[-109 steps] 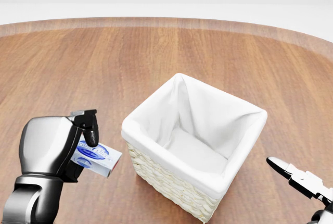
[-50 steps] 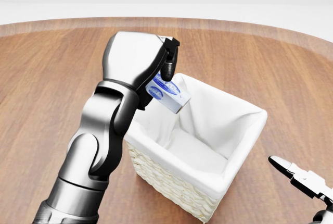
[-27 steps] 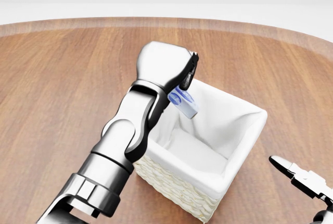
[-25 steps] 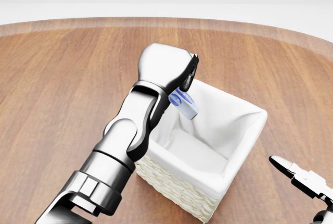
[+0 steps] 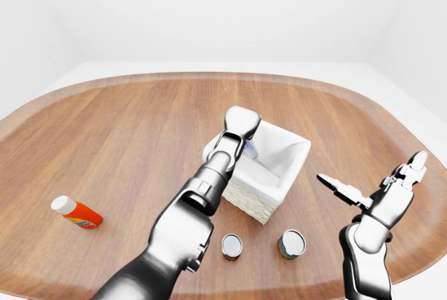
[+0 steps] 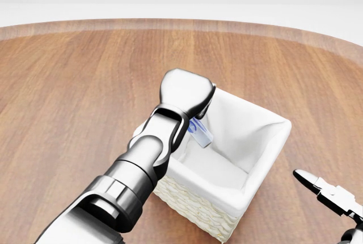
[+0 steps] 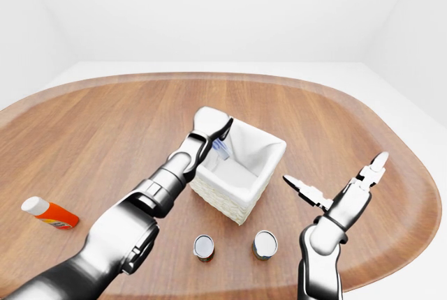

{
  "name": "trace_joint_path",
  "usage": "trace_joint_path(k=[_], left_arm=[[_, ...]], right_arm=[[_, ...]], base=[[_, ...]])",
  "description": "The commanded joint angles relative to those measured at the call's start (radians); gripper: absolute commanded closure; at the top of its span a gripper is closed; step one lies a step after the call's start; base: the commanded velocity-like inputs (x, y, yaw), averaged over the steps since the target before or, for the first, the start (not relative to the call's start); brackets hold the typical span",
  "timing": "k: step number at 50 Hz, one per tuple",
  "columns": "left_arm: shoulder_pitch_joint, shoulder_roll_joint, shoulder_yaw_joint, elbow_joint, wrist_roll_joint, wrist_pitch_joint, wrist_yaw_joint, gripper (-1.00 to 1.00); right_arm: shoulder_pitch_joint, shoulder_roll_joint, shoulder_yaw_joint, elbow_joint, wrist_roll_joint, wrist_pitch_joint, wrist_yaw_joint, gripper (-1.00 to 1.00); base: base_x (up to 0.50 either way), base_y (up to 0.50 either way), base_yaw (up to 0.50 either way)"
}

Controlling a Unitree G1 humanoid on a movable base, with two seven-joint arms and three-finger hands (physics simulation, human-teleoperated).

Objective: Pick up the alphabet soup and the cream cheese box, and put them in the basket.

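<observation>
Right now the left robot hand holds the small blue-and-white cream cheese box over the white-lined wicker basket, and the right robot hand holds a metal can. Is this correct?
Not quite. The right robot hand holds nothing: its fingers are spread open in the air, as the right-eye view shows. Both metal cans stand on the wooden table. The rest is correct: the left robot hand holds the small blue-and-white cream cheese box over the white-lined wicker basket.

The cream cheese box under the white-and-black left hand was white with blue print. The basket was pale cream wicker, white-lined; the table reddish-brown woodgrain; the bottle orange, white-capped.
</observation>
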Motion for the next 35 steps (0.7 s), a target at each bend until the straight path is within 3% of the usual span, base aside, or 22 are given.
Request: trace_joint_path(k=[1,10,13,26,30,35], left_arm=[[-0.015,-0.034,0.003,0.055,0.098,0.005,0.054,1.00],[-0.018,-0.056,0.004,0.058,0.115,0.012,0.055,1.00],[-0.025,-0.059,-0.005,0.067,0.135,0.027,0.077,1.00],[-0.026,-0.088,-0.005,0.090,0.174,0.027,0.092,1.00],[-0.034,-0.084,0.021,0.094,0.144,0.027,0.085,1.00],[-0.024,-0.093,0.004,0.100,0.151,0.027,0.090,1.00]], right_arm=[[-0.001,-0.001,-0.001,0.006,0.001,0.003,0.000,-1.00],[-0.001,-0.001,0.000,0.004,0.003,0.007,0.000,-1.00],[0.000,-0.001,-0.001,-0.001,0.005,0.010,0.000,-1.00],[0.001,-0.001,-0.003,-0.001,0.013,0.007,0.000,-1.00],[0.001,0.000,-0.003,-0.006,0.015,0.013,0.000,-1.00],[-0.003,-0.002,-0.003,0.005,0.015,0.006,0.000,-1.00]], base=[[0.00,0.00,0.00],[0.00,0.00,0.00],[0.00,0.00,0.00],[0.00,0.00,0.00],[0.00,0.00,0.00],[0.00,0.00,0.00]])
